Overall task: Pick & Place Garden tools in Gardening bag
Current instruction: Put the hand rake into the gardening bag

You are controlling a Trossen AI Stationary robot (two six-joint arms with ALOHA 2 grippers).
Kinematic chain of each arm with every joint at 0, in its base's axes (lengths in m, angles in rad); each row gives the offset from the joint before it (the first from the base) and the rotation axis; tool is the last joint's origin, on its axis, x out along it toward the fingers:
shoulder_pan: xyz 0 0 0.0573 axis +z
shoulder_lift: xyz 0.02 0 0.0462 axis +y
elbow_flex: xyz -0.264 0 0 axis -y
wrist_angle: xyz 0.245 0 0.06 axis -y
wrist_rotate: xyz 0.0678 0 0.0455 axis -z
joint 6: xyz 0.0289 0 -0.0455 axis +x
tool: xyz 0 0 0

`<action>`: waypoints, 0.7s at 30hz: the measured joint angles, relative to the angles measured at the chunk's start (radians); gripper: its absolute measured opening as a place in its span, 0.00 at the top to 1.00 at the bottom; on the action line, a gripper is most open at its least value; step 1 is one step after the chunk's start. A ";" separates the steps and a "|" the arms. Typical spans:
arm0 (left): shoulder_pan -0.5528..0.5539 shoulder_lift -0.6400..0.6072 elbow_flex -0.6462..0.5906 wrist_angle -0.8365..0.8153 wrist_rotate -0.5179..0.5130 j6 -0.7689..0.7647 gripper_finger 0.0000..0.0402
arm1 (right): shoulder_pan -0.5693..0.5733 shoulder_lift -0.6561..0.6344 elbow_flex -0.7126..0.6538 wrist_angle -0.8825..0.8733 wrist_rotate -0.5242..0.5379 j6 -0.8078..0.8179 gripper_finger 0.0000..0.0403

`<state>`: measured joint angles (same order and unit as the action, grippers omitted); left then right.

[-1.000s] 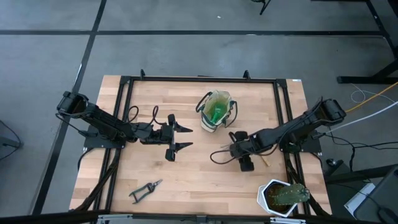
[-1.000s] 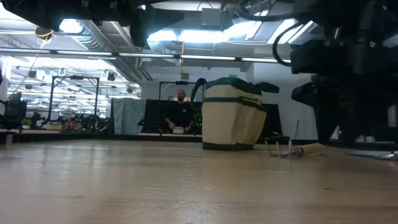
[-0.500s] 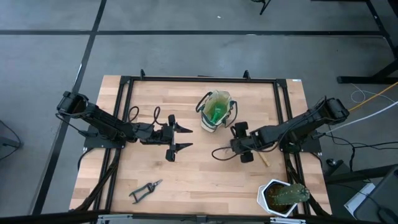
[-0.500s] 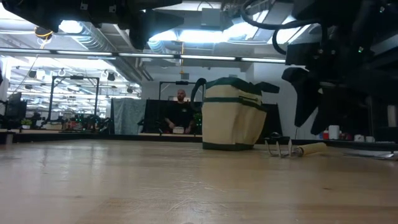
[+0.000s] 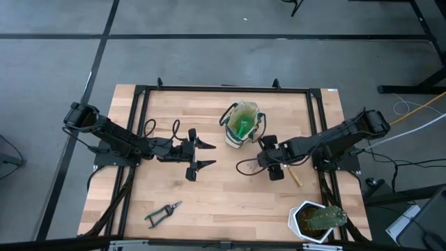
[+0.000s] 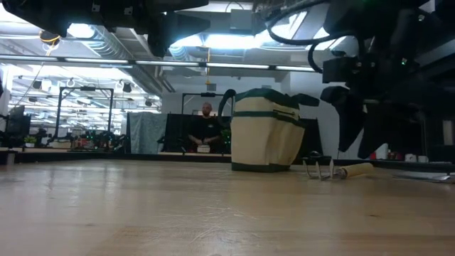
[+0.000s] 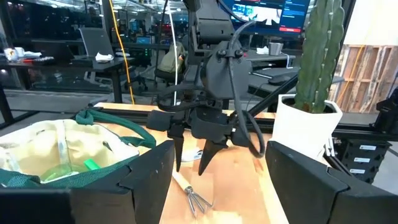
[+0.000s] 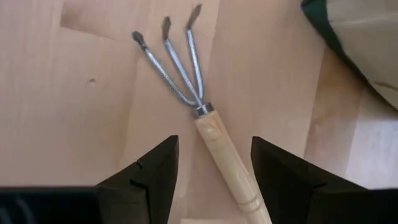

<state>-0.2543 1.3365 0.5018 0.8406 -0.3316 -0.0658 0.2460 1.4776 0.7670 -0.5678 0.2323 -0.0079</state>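
R gripper (image 5: pixel 274 159) above wooden-handled hand rake (image 8: pixel 205 124) (three silver prongs, not a trowel blade), jaws spread wide either side of handle, gripping nothing; rake flat on table (image 5: pixel 209 195), just beside gardening bag (image 5: pixel 240 125). Green spray bottle (image 5: pixel 242 126) inside bag, tilted over. Pruning shears (image 5: pixel 162 212) lie near table's front-left, well apart from bag. L gripper (image 5: pixel 203 153) over table centre-left, jaws wide open, empty. White pot w/ cactus (image 5: pixel 317 220) at front-right corner. Person (image 6: pixel 206 131) seated in room behind.
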 joint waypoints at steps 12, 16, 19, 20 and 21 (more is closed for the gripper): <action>0.000 0.000 0.000 -0.007 0.002 0.000 0.38 | -0.044 0.063 0.000 0.011 -0.001 -0.046 0.50; 0.000 0.000 0.000 -0.007 0.004 0.000 0.38 | -0.056 0.108 0.000 0.021 -0.013 -0.048 0.50; 0.000 0.000 0.000 -0.007 0.004 0.000 0.38 | -0.062 0.131 0.004 0.026 -0.030 -0.049 0.50; 0.000 0.000 0.000 -0.007 0.004 0.000 0.38 | -0.063 0.137 0.004 0.026 -0.035 -0.049 0.50; 0.000 0.000 0.000 -0.007 0.004 0.000 0.38 | -0.063 0.140 0.005 0.025 -0.038 -0.049 0.50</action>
<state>-0.2546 1.3365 0.5018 0.8333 -0.3272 -0.0658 0.1833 1.6172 0.7715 -0.5424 0.1939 -0.0566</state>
